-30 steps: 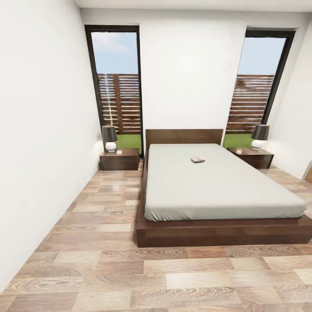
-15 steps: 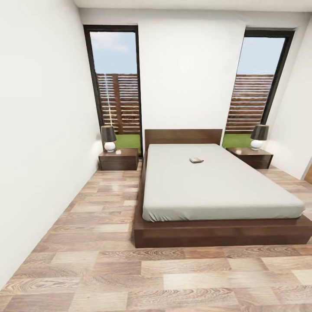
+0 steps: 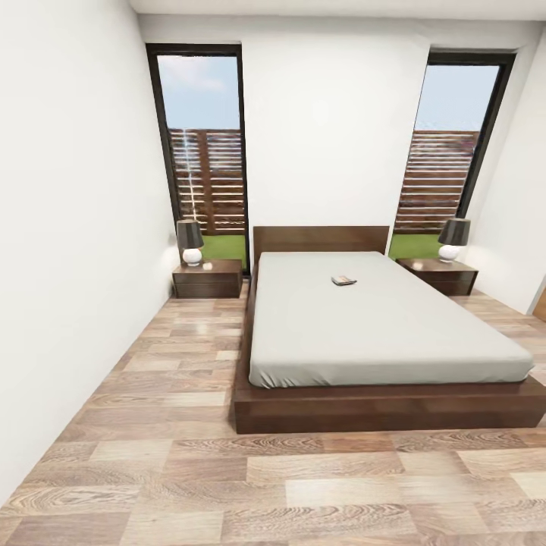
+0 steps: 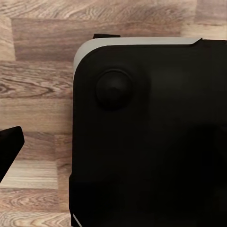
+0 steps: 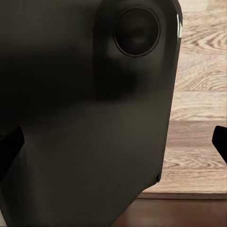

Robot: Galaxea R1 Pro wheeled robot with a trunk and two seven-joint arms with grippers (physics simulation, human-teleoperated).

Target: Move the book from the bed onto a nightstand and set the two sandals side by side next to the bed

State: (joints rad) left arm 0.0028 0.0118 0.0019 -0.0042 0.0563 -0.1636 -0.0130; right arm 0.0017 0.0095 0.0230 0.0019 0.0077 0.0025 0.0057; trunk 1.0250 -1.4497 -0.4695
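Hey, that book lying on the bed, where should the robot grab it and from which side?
Probably from above: the book lies flat mid-mattress on the bed, so pinch across a thin edge, approaching from the bed's left side. Which edge is the spine is too small to tell.

This is a bedroom in a home. A large low bed with a dark brown wooden frame and headboard and a plain off-white mattress stands against the far white wall, and a small low nightstand of dark reddish-brown wood sits on either side of it — one at the left, one at the right. Each carries a table lamp with a round white base and a dark shade. Two tall dark-framed windows flank the headboard, looking onto a slatted wooden fence and grass. The floor is brown wood plank — domestic, not industrial.
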